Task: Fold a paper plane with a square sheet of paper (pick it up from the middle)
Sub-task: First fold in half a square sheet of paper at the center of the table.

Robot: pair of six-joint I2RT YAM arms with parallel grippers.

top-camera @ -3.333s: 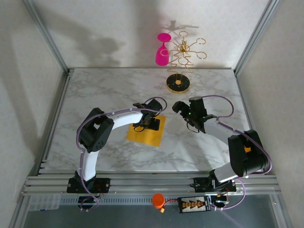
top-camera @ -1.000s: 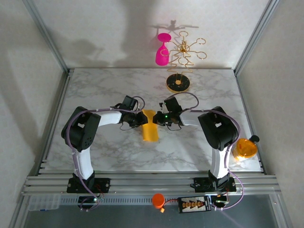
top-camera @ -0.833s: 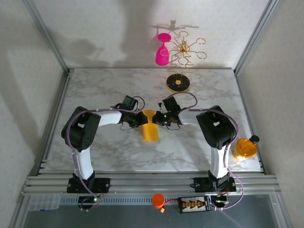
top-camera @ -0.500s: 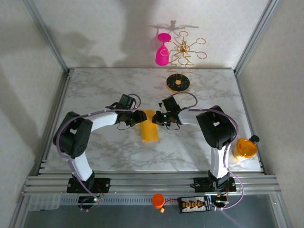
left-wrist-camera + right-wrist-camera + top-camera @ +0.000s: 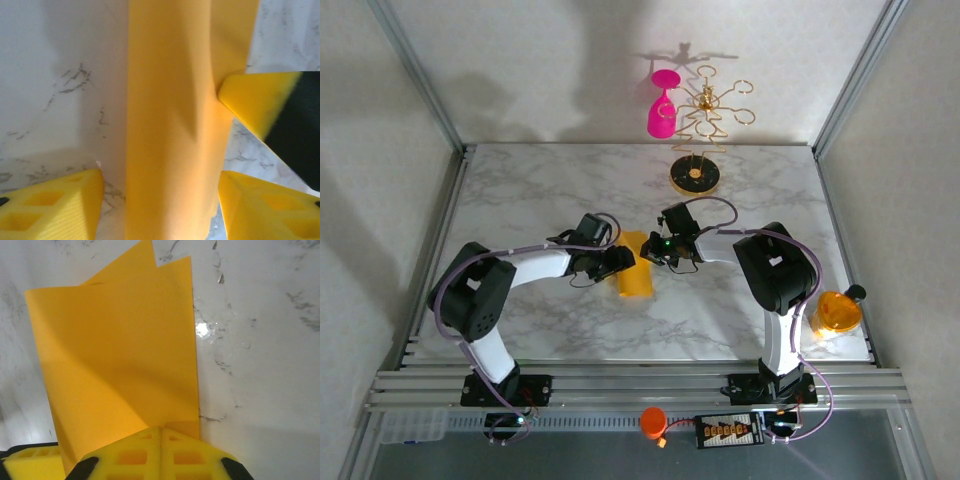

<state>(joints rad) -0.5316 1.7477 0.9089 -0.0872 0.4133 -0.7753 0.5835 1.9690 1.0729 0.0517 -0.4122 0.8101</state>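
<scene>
Creasing the fold, my right claw [image 5: 161, 432] clamps the square sheet of paper [image 5: 115, 360]. My left claw [image 5: 160, 200], apart, straddles it; next, probably a pinch.

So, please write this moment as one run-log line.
left gripper: open, astride square sheet of paper | right gripper: shut on its edge | sheet: folded over
</scene>
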